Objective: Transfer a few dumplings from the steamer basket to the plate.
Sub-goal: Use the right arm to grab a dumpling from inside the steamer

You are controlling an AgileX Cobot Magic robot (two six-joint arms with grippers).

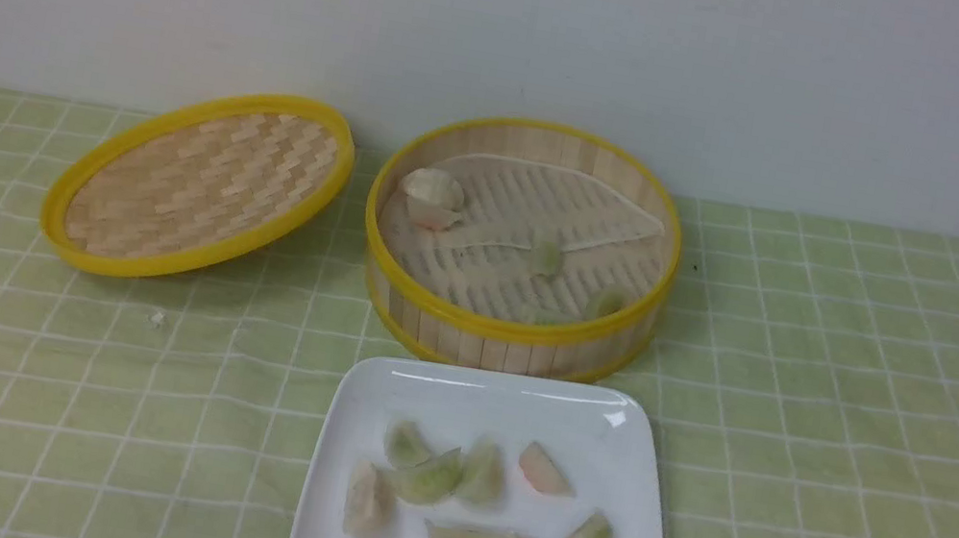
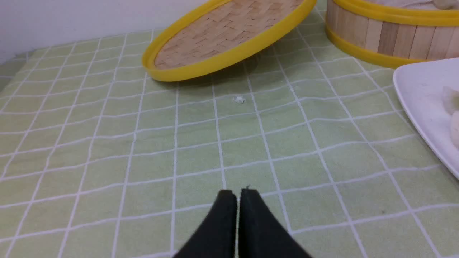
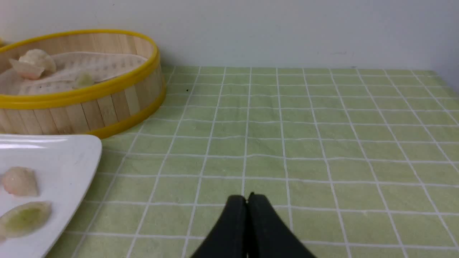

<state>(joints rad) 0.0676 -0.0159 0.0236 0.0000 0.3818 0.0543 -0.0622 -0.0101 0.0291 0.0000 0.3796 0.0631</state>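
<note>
Left gripper (image 2: pixel 236 191) and right gripper (image 3: pixel 247 196) hang pinched closed and empty, flanking the plate (image 1: pixel 381 389). Several dumplings (image 1: pixel 430 477) lie on it. Just beyond the plate, the steamer basket (image 1: pixel 509 328) holds a few more, seemingly nearer the right arm.

lid (image 1: pixel 197 183): I see woven bamboo with one yellow rim, hollow side up, tilted, on my left | cloth (image 1: pixel 854 419): pale green with a white grid, covering the bench | crumb (image 1: pixel 158 317): small white speck on the cloth near the lid | wall (image 1: pixel 521 23): plain white, behind
</note>
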